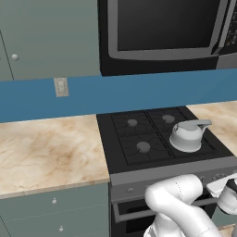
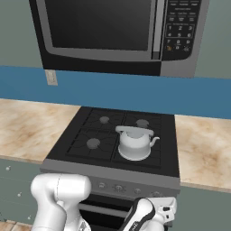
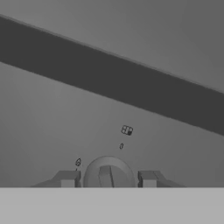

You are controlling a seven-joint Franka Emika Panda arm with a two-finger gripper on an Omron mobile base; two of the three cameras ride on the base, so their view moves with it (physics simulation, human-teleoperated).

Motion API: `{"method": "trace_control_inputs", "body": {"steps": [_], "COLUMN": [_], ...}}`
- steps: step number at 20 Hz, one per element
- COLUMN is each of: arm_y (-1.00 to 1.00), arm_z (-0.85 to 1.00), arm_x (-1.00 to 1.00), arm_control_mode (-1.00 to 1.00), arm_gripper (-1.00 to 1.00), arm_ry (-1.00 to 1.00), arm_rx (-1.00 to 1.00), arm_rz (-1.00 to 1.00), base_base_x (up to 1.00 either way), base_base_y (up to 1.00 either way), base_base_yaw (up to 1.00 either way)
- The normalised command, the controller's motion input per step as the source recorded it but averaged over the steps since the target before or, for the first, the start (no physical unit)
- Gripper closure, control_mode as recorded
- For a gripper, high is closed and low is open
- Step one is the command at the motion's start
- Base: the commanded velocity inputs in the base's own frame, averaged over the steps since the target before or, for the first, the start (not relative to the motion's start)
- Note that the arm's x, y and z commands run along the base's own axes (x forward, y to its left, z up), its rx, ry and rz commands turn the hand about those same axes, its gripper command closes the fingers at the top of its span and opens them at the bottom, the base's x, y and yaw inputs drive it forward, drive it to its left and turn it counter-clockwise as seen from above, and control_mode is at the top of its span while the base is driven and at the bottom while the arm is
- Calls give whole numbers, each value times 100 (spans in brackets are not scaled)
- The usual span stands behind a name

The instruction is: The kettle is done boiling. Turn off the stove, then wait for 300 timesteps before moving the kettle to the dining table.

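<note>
Here the pincer [image 3: 107, 178] is open around a stove [image 1: 162, 139] knob [image 3: 107, 174] (lower half cut off), kettle [image 1: 187, 135] untouched.

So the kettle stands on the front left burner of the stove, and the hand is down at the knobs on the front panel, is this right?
Not quite: the kettle stands on the front right burner of the stove, as the right base view shows. The hand is indeed at a knob on the front panel.

At upper left you see a grey-green cabinet [image 1: 46, 37], below it the blue wall band [image 1: 139, 92] and a beige marble counter [image 1: 46, 152].
</note>
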Motion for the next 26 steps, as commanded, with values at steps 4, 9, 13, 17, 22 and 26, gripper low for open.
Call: {"method": "trace_control_inputs", "body": {"steps": [4,9,13,17,22,26], "arm_y": [0,0,0,6,11,13], "arm_z": [-24,-21,-18,-14,-12,-8], "arm_x": [0,0,0,0,0,0], "arm_control_mode": [-100,-100,-100,-100,-100,-100], "arm_gripper": [100,100,100,100,100,100], "arm_ry": [1,0,0,0,0,0], "arm_rx": [14,13,16,17,19,21], "arm_rz": [0,0,-1,-3,-4,-4], "base_base_x": [0,0,0,0,0,0], "base_base_y": [0,0,0,0,0,0], "base_base_yaw": [0,0,0,0,0,0]}}
